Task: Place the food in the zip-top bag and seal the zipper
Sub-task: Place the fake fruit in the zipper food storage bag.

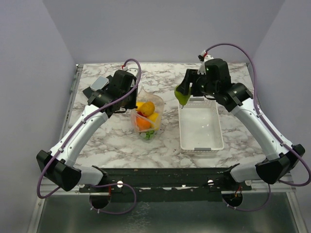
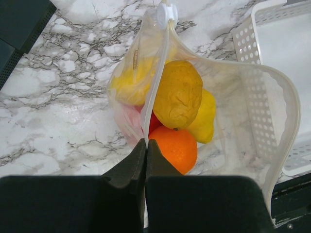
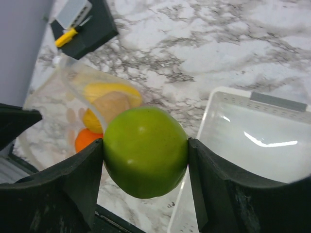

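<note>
My right gripper (image 3: 145, 167) held the green fruit (image 3: 146, 145) across its middle, over the far corner of the white tray (image 1: 201, 145); it appeared hard, glossy, light, probably slippery, so a centred grip suited. My left gripper (image 2: 146, 155), fully closed, pinched the floppy zip-top bag (image 2: 228, 97) by its zipper (image 2: 156, 87), mouth open, beside the tray.

Left arm (image 1: 82, 127), lower left: white shells, black joints | right arm (image 1: 257, 127), lower right: the same livery | purple cables (image 1: 132, 63) loop off each wrist | left gripper (image 2: 146, 143), right gripper (image 3: 146, 150): matte black, blocky jaws | black rail (image 1: 170, 175) joins the bases along the bottom of the frame
</note>
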Action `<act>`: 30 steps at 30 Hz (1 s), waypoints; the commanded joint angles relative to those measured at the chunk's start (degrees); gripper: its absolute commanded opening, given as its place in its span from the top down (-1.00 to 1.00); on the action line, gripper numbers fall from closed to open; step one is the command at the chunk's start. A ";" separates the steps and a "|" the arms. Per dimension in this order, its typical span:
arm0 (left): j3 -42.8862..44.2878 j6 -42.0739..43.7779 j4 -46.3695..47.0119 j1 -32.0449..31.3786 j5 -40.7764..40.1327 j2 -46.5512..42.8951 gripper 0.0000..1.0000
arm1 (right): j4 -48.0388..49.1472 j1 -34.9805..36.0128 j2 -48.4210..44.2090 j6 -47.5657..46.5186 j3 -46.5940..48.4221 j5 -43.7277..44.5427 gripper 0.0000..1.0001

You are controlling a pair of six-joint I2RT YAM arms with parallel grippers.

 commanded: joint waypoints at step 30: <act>-0.36 -0.05 1.04 0.02 0.77 -1.47 1.00 | 15.22 14.96 9.89 -2.19 6.12 -5.65 -0.01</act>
